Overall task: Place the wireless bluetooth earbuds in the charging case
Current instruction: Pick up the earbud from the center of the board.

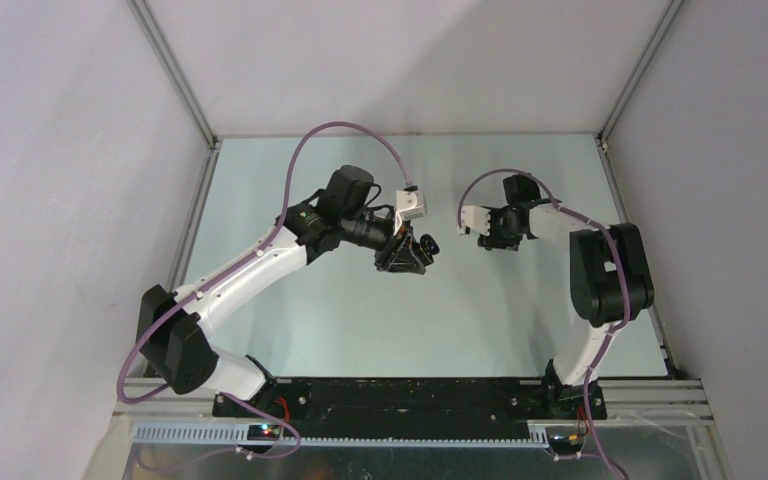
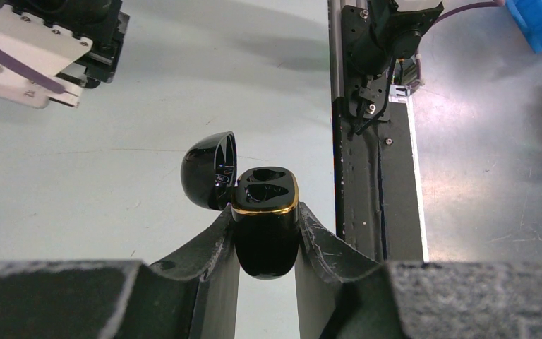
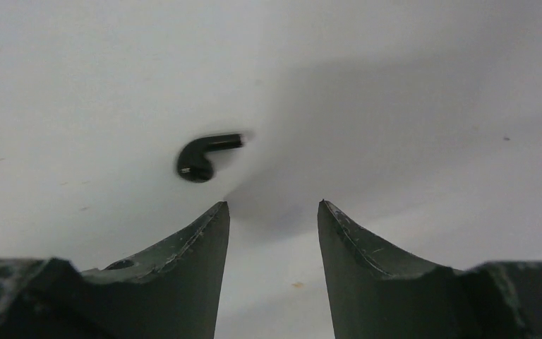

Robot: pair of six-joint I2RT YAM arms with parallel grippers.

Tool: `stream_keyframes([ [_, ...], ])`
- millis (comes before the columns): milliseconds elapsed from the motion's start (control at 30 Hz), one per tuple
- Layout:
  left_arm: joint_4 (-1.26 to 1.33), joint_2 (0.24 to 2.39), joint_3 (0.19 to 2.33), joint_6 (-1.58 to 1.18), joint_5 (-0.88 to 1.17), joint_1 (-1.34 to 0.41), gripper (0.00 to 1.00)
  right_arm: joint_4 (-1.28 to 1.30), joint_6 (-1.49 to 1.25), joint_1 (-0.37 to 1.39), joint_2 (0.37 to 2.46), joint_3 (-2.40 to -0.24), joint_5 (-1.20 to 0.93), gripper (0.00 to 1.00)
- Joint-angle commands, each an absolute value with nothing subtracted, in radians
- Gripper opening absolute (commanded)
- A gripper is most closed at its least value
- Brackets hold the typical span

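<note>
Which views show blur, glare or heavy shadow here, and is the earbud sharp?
Right wrist: the black earbud is smeared by motion blur, and a soft shadow spreads beyond the fingers. Left wrist: the charging case is sharp, small highlights on its glossy shell; the metal panel at right glares mildly. Top external: even light, no blur.

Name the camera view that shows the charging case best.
The left wrist view: the charging case sits centred, lid open, both wells visible, clamped by the left gripper. The top external view shows it only as a small dark shape at that gripper. The right wrist view does not show it.
</note>
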State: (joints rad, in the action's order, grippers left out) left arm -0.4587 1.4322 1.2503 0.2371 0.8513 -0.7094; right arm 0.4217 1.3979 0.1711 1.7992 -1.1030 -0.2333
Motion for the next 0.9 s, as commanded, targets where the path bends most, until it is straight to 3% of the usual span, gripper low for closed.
stream_keyframes([
  [0, -0.451, 1.4, 1.287, 0.257, 0.874, -0.713, 0.0, 0.302, 1.33, 0.189, 1.856, -1.104, -0.125, 0.54],
  [867, -0.459, 1.395, 1.285, 0.266, 0.877, -0.714, 0.0, 0.643, 1.387, 0.274, 1.843, -1.119, -0.243, 0.49],
])
